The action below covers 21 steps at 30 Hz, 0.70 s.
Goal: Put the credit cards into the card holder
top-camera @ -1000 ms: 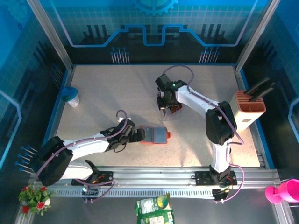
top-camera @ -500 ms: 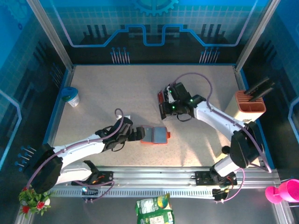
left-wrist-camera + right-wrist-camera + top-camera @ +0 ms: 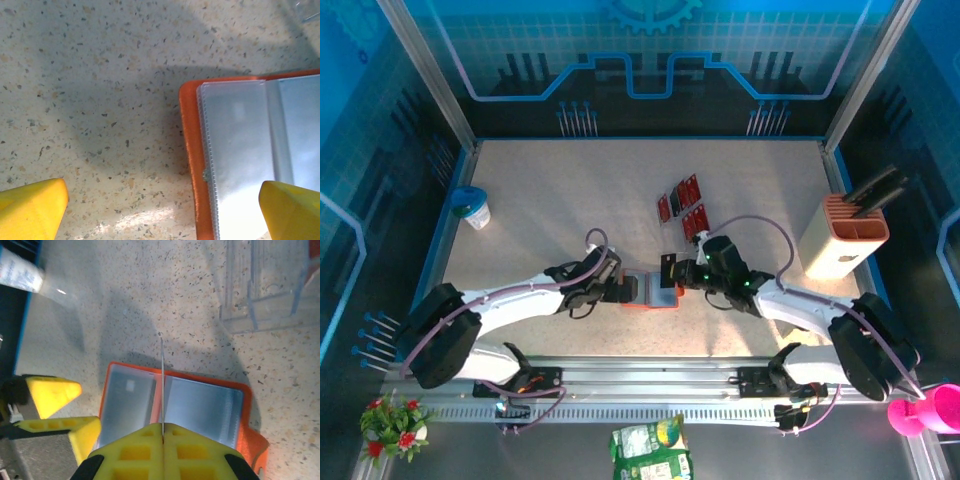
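Observation:
The card holder [image 3: 658,291] lies open on the table, orange with grey-blue clear sleeves [image 3: 200,407]. My right gripper [image 3: 162,426] is shut on a thin card [image 3: 162,380], seen edge-on and standing upright over the holder's middle fold. From above the held card [image 3: 667,270] looks dark, at my right gripper [image 3: 672,273]. My left gripper [image 3: 624,290] is open at the holder's left edge. The orange rim [image 3: 189,150] runs between its yellow fingertips [image 3: 31,210]. Several credit cards [image 3: 688,189], mostly red, lie further back on the table.
A salmon-and-white box with black tools [image 3: 844,236] stands at the right edge. A white cup with a blue lid [image 3: 472,207] sits at the left edge. A clear plastic box [image 3: 265,285] lies just beyond the holder.
My right arm has swung from the red cards toward the near side, bringing a card over the open holder. My left gripper has edged right to the holder's edge and stayed open.

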{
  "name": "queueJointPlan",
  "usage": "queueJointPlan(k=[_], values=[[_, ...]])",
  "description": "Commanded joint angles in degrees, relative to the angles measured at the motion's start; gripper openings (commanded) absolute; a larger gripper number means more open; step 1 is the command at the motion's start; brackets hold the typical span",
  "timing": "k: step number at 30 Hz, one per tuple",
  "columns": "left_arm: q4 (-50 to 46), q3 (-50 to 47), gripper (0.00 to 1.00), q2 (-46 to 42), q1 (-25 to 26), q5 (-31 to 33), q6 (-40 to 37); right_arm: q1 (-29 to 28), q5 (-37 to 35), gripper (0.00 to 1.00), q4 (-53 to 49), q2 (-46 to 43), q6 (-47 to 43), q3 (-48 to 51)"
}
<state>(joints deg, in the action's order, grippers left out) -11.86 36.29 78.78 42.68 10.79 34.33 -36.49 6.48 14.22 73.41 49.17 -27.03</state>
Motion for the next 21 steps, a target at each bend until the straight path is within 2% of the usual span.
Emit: queueJointPlan(k=[1, 6, 21], values=[[-1.3, 1.2, 0.99, 0.6, 1.2, 2.6, -0.7, -1.4, -0.7, 0.0, 16.2, -0.3, 5.8, 4.2], [-2.6, 1.0, 0.99, 0.3, 2.1, 4.5, -0.7, -2.8, -1.1, 0.0, 25.1, 3.8, 8.0, 6.9], [-2.9, -1.3, 0.99, 0.2, 2.4, 5.8, -0.3, -5.4, -3.7, 0.0, 40.7, 15.0, 12.6, 11.0]])
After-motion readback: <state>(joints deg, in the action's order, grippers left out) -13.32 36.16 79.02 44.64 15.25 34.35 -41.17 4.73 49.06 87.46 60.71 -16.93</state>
